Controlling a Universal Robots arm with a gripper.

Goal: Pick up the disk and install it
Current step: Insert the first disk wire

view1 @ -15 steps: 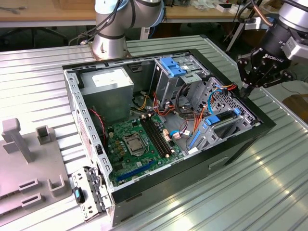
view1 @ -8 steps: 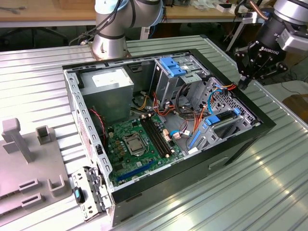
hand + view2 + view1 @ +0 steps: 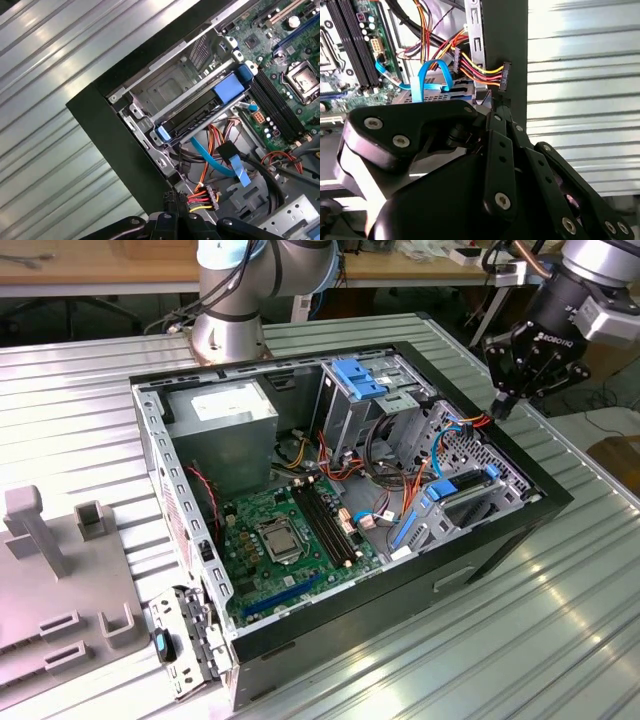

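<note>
Disk: you will find the disk (image 3: 197, 116) standing on its edge in a grey drive cage inside the open computer case (image 3: 110, 135). Its blue carrier shows at both ends. In the exterior view the disk (image 3: 462, 490) sits near the wall at that view's right.
Edges: metal rails run along both long sides of the disk, and the black case rim is just beside it.
Gripper: the gripper (image 3: 503, 400) hangs over that rim, apart from the disk.
Jaws: drawn together at the gripper (image 3: 496, 106) tip. You cannot tell whether they pinch anything.
Nearest thing: a black power connector (image 3: 505, 76) with red, yellow and orange wires, just beside the tip.
Open room: the ribbed metal table (image 3: 560, 620) stretches away outside the wall. Inside, a blue data cable (image 3: 215, 160) and wire bundles crowd the space beside the cage.
</note>
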